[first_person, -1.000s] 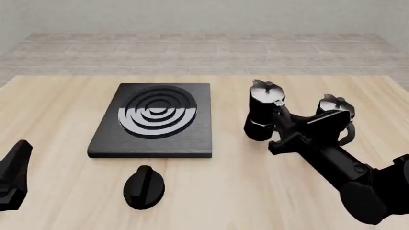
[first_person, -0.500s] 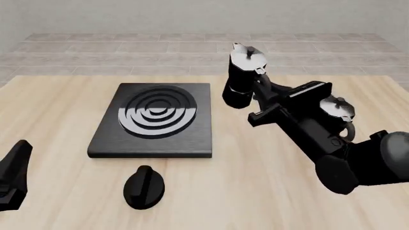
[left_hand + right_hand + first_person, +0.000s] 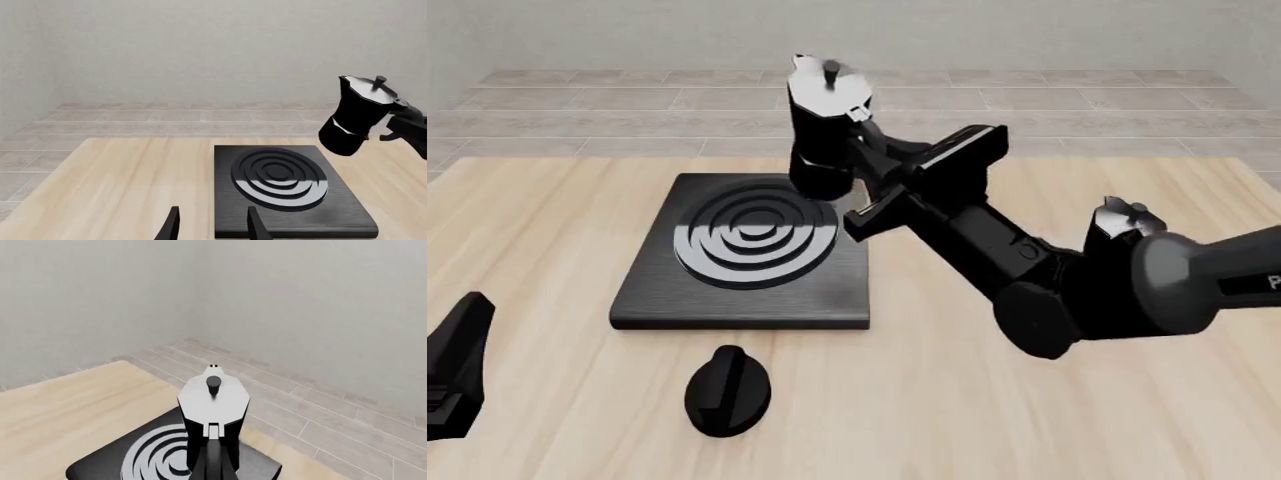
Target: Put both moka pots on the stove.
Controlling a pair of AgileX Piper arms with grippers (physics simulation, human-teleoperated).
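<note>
One moka pot hangs tilted in the air over the far right corner of the stove, gripped by its handle in the right claw. The second pot stands on the table at far right, partly hidden by the arm. The left claw is spread, holding nothing, near left

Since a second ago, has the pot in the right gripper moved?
Yes. The held moka pot has been lifted and carried left, from the table right of the stove to above its far right corner, in the right gripper.
</note>
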